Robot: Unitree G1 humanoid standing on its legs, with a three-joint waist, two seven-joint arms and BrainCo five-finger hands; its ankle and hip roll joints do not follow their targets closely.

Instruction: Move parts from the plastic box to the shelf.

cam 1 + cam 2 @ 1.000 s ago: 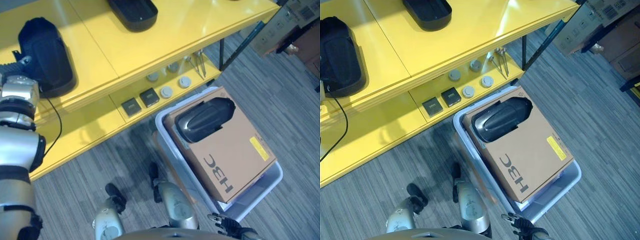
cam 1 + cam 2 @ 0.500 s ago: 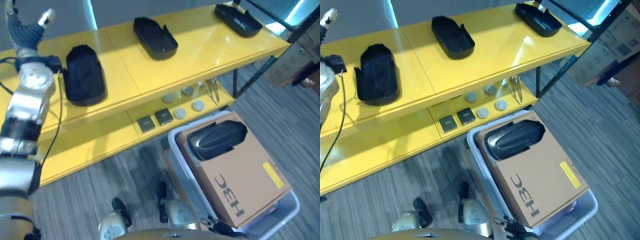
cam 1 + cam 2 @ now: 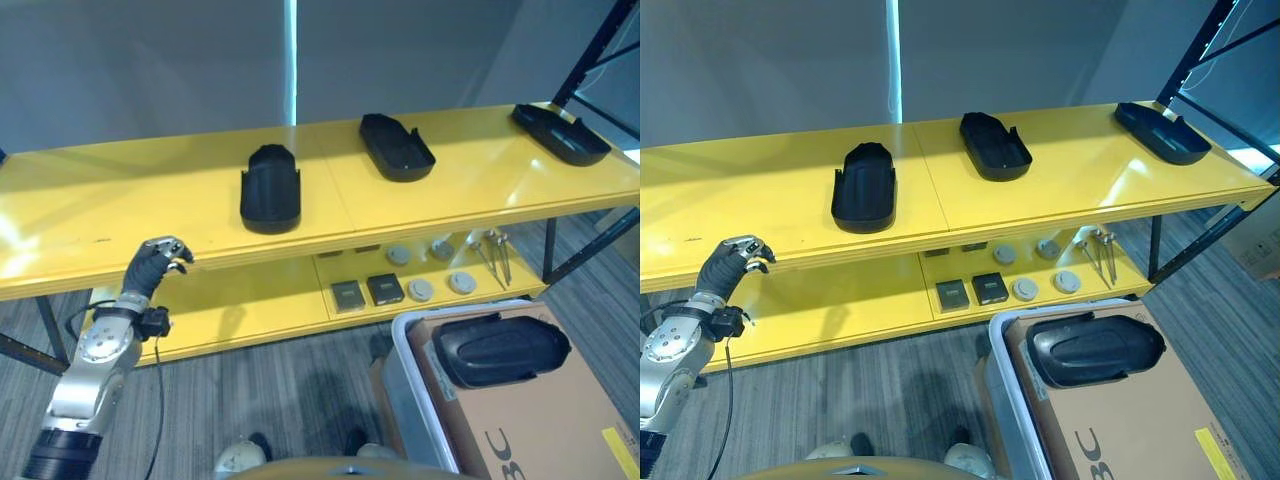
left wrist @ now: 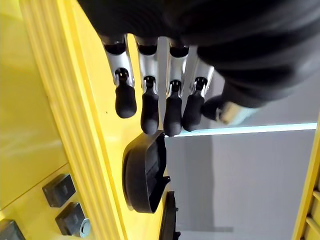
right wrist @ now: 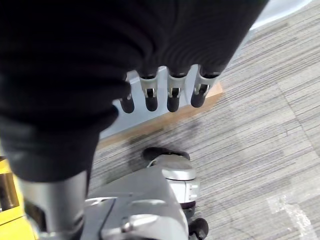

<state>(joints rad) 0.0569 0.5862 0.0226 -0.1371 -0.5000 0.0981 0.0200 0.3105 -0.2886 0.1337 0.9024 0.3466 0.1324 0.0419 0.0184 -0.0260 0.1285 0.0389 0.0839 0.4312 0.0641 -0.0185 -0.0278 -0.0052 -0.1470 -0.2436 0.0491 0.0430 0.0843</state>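
Glossy yellow shelf, two tiers, ribbed front lip. Top tier: three matte black moulded parts, shell-shaped w/ raised rims: left part, mid part, far-right part. Lower tier: four small dark square blocks, round grey discs, thin metal tools. Translucent plastic box near right on grey striped carpet, holds brown cardboard carton w/ one more black part lying on top. Left hand at shelf front edge, left side, fingers loosely bent, empty, holding nothing. Right hand over carpet, fingers relaxed, empty.
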